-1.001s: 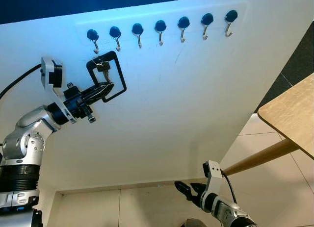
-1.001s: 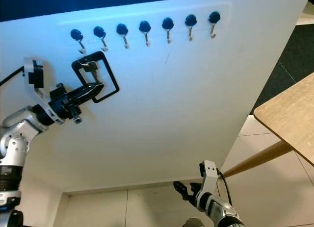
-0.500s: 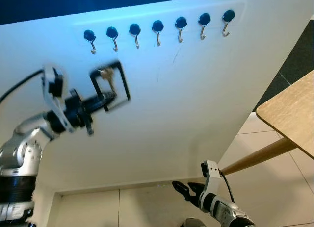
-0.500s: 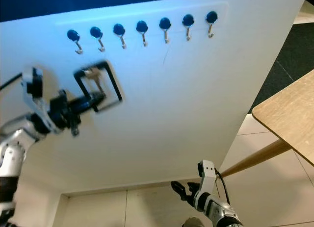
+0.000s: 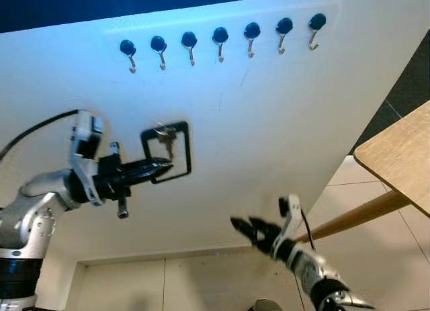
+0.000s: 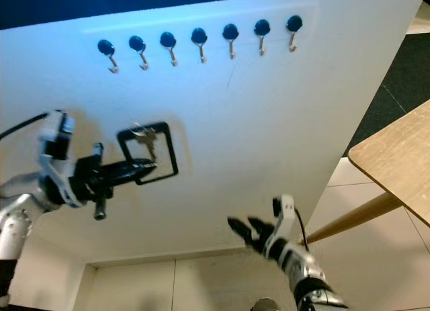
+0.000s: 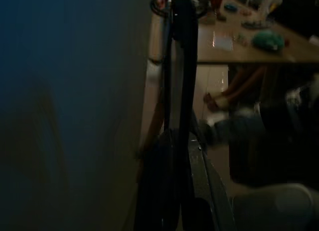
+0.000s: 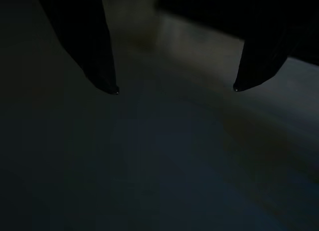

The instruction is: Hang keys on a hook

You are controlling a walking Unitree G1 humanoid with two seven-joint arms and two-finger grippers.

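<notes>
Holding the black rectangular key holder [image 5: 166, 152] by its lower edge, left end effector [image 5: 161, 167] is clamped shut on it, fingers pointing along the white wall panel [image 5: 269, 123]. Keys [image 5: 165, 139] dangle inside the frame from its top bar.

Key relation: the hook row [image 5: 220, 42] sits well above the holder, up the wall. Nearest hooks are the left-hand ones, roughly straight up from the frame's top bar, but my read is the coming move lowers the holder away from them, toward the open right gripper. The frame's long axis runs roughly vertical and is tilted slightly, so it may need squaring to the hook later.

Left arm is clearly the nearer one. Right end effector [image 5: 259, 232] is low, near the wall's base, fingers spread apart and holding nothing; blurred in the head views.

Wooden bench [image 5: 396, 156] edge at far right, well apart from the work.
</notes>
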